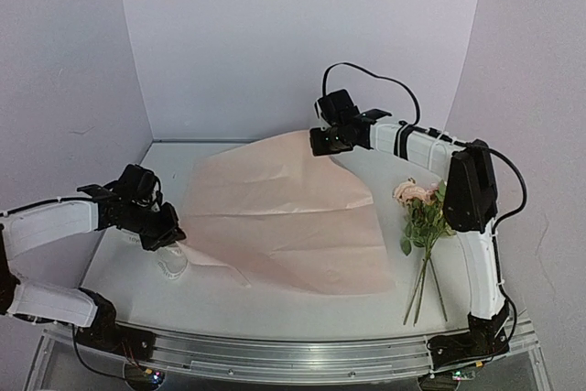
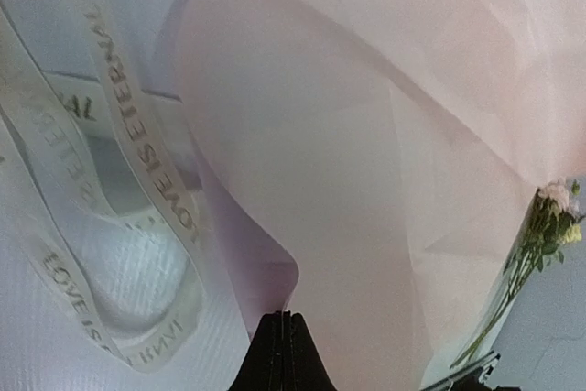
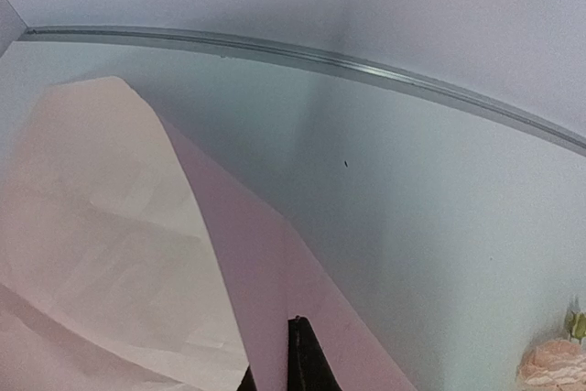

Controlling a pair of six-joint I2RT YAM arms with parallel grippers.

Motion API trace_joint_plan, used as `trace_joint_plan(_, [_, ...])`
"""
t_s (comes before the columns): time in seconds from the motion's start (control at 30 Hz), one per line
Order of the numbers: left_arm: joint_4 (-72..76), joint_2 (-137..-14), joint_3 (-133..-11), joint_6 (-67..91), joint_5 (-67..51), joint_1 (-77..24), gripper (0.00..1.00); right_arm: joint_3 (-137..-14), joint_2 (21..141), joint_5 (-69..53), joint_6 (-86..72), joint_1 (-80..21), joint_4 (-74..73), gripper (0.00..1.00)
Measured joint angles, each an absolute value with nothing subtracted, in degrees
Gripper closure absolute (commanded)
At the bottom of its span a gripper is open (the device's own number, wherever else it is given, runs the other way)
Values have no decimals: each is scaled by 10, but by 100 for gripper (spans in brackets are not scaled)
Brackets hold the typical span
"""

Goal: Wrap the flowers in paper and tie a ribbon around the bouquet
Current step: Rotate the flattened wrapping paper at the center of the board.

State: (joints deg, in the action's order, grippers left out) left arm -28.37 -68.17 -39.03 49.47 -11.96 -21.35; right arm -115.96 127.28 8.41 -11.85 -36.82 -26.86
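Observation:
The pink paper (image 1: 284, 222) lies spread over the middle of the table. Its left corner is pinched in my left gripper (image 1: 170, 233), low by the table; in the left wrist view the black fingertips (image 2: 295, 341) are shut on a curled paper (image 2: 366, 180) edge. My right gripper (image 1: 322, 142) holds the far corner lifted off the table, jaws shut with the paper (image 3: 110, 226) running between them at the gripper (image 3: 295, 329). The flowers (image 1: 421, 217) lie to the right of the sheet, blooms far, stems near. The ribbon (image 2: 137, 162) lies looped beside the left gripper, ribbon (image 1: 171, 265) partly under the paper's corner.
White walls close in the table at the back and both sides. A metal rail (image 1: 293, 359) runs along the near edge between the arm bases. The right arm's upright link (image 1: 469, 191) stands just right of the flowers (image 2: 549, 226).

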Motion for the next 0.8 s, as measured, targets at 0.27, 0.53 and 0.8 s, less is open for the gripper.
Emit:
trace_joint_plan(0.27, [-276,-611,-337,670,-89,-416,100,-1360,1402,69,-107,-368,-249,92])
trace_joint_plan(0.53, [-193,-794,-379,736,-74,-538,100,-1376,1419,32,-134,-373,-206,89])
trace_joint_plan(0.8, [-126,-900,-474,723,-93,-547,97,-1402,1424,-1,-160,-383,-187,59])
